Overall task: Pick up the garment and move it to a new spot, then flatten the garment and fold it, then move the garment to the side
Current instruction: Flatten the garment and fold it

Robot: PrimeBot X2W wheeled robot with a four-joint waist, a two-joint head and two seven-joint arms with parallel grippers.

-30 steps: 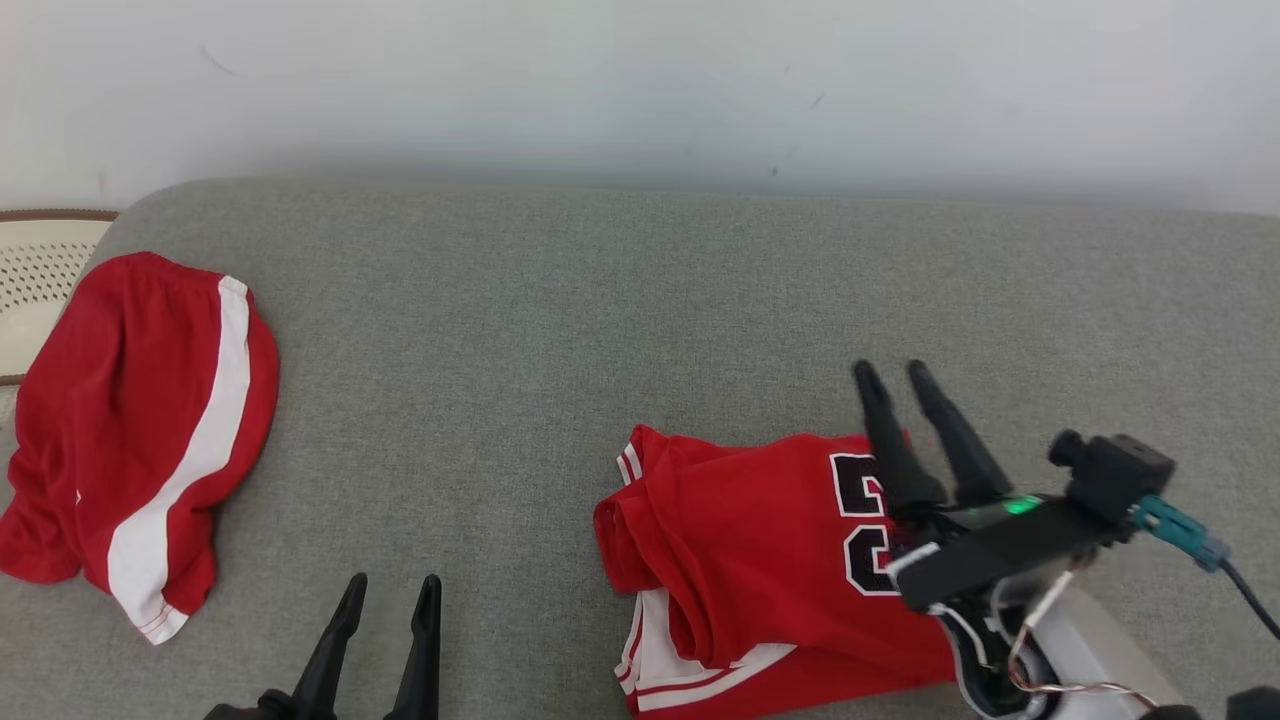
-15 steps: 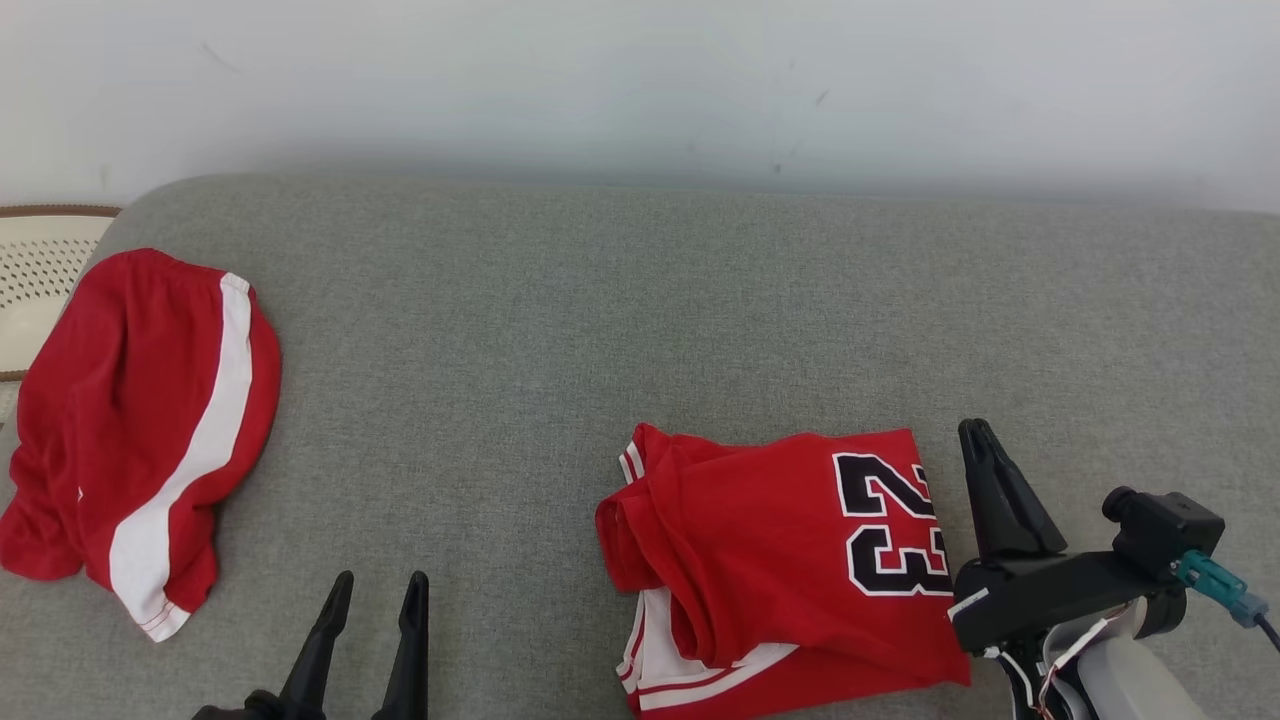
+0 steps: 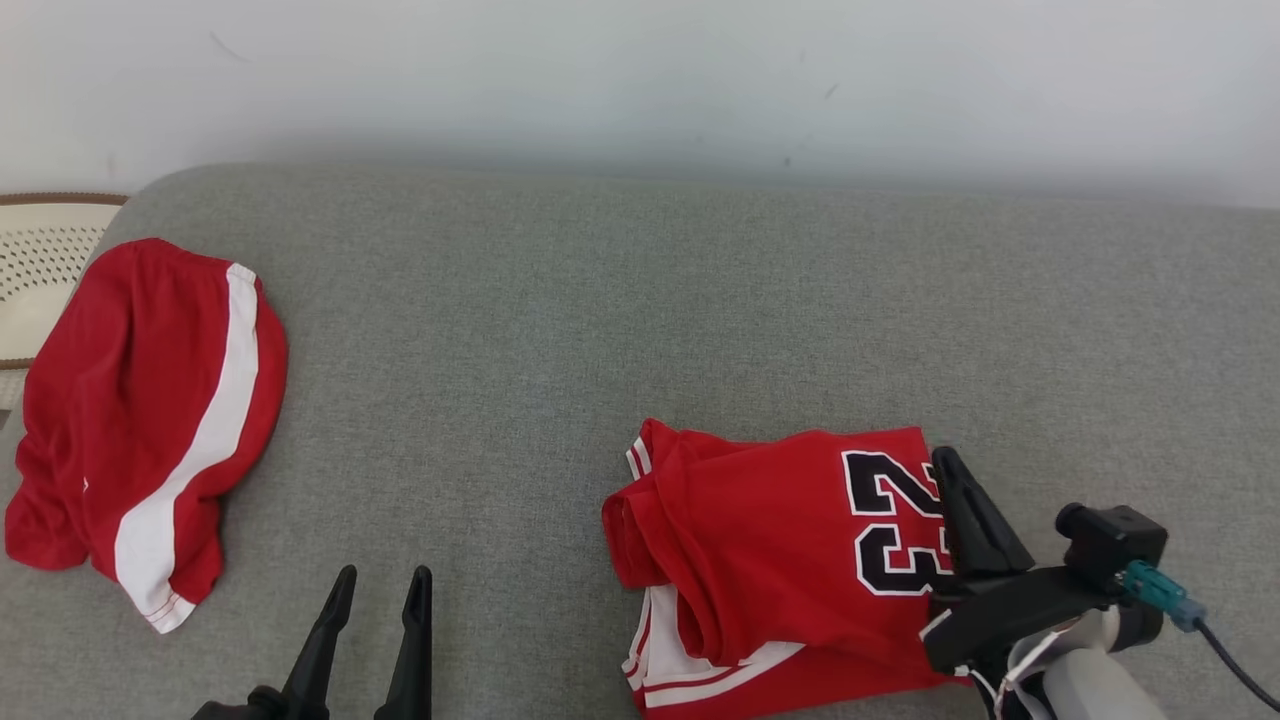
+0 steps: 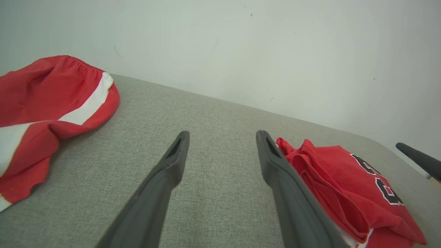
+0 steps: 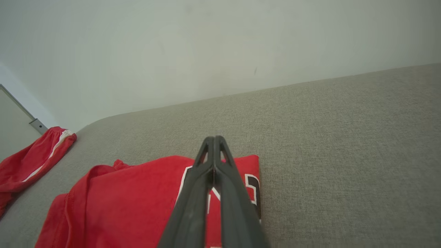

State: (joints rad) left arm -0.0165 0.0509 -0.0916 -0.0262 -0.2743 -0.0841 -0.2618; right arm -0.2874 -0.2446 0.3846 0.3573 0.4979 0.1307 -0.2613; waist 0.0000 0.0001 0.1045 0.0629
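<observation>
The red jersey (image 3: 770, 540) looks folded by the grey cushion's (image 3: 600, 300) front edge. The right tool (image 3: 946, 460) is pinched shut and empty, the left tool (image 3: 384, 576) wide open. Next, I think, slide it sideways.

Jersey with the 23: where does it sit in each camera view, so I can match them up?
Head view: jersey, lower right of centre.
Left wrist view: jersey, lower right.
Right wrist view: jersey, lower left to centre.
Shared landmark: red shorts, at the left in every view.
</observation>
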